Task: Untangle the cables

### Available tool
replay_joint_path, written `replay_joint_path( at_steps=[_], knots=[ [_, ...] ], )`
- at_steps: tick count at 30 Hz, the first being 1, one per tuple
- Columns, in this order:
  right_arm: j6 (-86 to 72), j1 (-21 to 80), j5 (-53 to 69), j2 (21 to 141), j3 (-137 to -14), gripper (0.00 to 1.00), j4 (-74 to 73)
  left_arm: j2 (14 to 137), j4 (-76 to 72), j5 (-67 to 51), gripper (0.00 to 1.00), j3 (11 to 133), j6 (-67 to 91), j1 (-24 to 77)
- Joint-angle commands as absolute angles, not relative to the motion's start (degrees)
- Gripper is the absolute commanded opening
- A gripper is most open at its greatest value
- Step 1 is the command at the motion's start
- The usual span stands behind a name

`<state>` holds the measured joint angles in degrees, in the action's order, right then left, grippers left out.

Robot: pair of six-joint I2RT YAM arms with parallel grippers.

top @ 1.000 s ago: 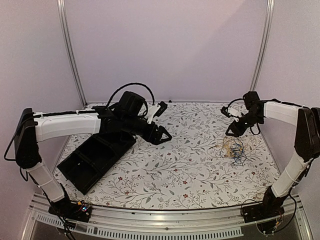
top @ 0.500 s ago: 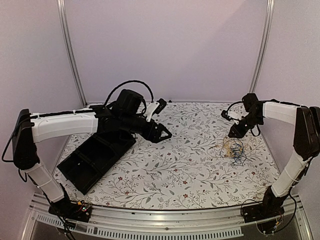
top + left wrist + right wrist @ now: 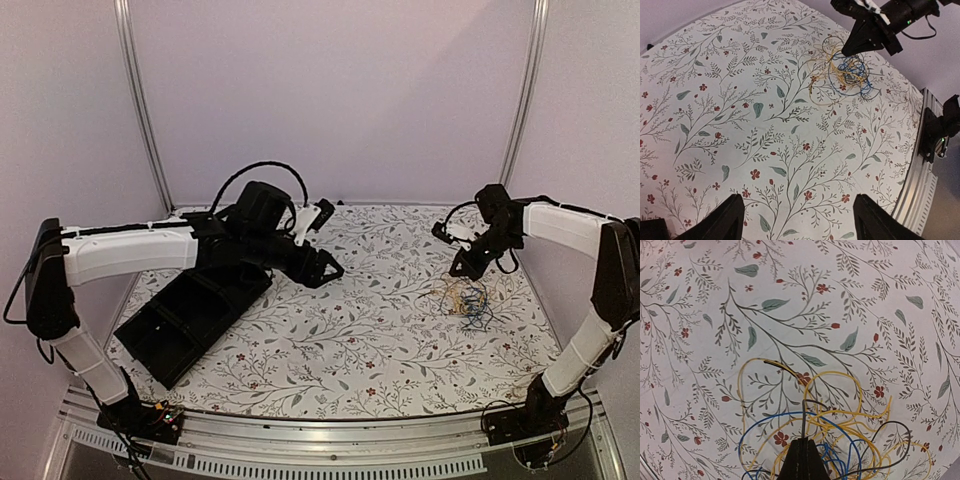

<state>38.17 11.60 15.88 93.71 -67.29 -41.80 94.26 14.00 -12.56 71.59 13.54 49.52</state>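
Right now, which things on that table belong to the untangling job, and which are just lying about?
Part of the job:
- cables: yellow, blue and dark, in one tangle
- right gripper: shut, seemingly pinching a dark strand
- left gripper: open, hovering mid-table, away from the tangle

Just lying about:
- tray: black, under the left arm
- tablecloth: floral
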Motion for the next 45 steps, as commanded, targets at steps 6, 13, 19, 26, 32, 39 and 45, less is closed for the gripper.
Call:
replay_joint_path(
  at_steps=[6, 13, 19, 26, 32, 39, 45],
  knots=[
    [41.0, 20.7, 37.7, 81.1, -72.0, 0.0, -52.7, 96.2, -2.1, -3.6, 1.0, 67.8, 21.6, 54.3],
    [42.7, 21.7, 44.7, 81.7, -77.8, 0.0, -58.4, 103.5, -34.4, -2.6, 0.92, 64.6, 20.3, 60.6],
    [42.2, 21.9, 47.3, 81.4, -79.7, 0.0, -58.5, 114.7, -48.1, -4.6, 0.91, 71.2, 15.8, 65.5],
    [42.1, 21.9, 45.4, 78.8, -78.1, 0.0, -58.8, 116.5, -49.7, 2.1, 0.84, 72.7, 15.1, 67.3],
    [42.8, 21.9, 45.6, 76.6, -76.2, 0.0, -60.0, 112.5, -45.2, 8.0, 0.76, 69.9, 13.2, 66.9],
    [43.9, 21.9, 46.7, 76.1, -76.0, 0.0, -61.1, 112.2, -40.8, 3.0, 0.51, 71.8, 9.7, 64.8],
    [44.0, 22.0, 46.8, 76.4, -75.2, 0.0, -60.6, 112.6, -38.5, -2.3, 0.19, 73.7, 10.1, 63.0]
  ],
)
